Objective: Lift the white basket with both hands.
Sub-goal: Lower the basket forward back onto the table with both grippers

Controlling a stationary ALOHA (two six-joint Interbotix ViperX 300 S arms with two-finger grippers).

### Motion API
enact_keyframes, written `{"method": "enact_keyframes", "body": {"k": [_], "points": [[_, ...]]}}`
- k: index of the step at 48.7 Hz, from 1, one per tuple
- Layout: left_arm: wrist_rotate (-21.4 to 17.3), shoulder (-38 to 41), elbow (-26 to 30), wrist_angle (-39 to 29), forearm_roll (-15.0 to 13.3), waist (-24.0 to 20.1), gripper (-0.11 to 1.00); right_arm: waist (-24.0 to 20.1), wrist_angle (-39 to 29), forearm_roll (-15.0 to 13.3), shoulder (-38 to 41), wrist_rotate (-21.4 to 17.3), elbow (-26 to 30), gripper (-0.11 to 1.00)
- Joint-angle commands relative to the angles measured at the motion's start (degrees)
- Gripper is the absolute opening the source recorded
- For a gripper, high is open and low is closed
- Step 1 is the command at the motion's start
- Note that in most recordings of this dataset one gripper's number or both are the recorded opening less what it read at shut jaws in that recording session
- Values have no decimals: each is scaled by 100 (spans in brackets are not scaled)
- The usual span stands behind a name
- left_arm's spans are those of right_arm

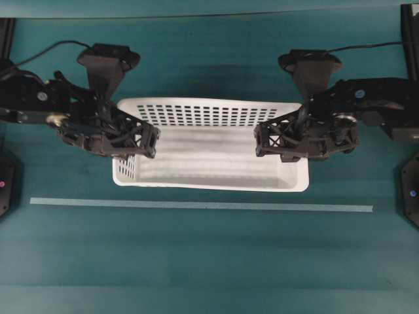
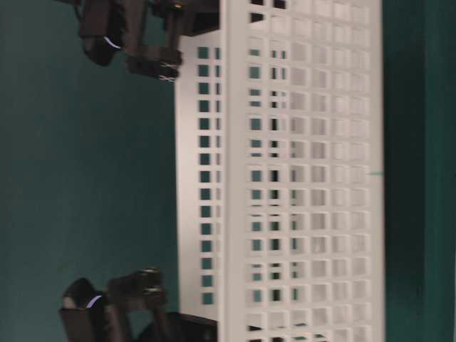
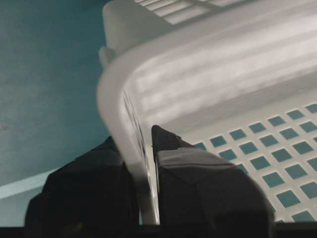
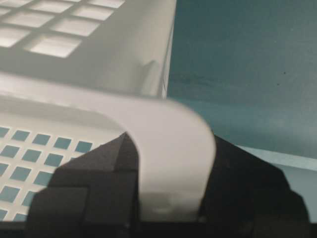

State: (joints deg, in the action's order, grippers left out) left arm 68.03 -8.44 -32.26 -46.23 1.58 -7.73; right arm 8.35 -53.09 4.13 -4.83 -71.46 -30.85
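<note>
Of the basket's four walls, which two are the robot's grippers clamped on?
The two short end walls of the white basket: the left gripper pinches one end's rim, the right gripper the other. The long walls are untouched.

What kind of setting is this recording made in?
Most likely a lab test bench: a bare teal table with a taped line, two fixed robot arms, left pincer and right pincer, and a single white basket.
</note>
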Motion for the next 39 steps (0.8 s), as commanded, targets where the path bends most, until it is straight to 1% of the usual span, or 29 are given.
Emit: {"method": "enact_keyframes", "body": {"k": [1,7,17,39], "points": [[-44,176,70,167,26,211,3,-299,167,44,237,369,79,20],[70,316,44,237,26,308,3,-352,202,62,325,369,53,20],[70,422,-132,633,26,237,2,-422,448,105,431,325,-26,20],[70,439,-220,686,26,211,2,-457,606,237,527,308,-88,20]]}}
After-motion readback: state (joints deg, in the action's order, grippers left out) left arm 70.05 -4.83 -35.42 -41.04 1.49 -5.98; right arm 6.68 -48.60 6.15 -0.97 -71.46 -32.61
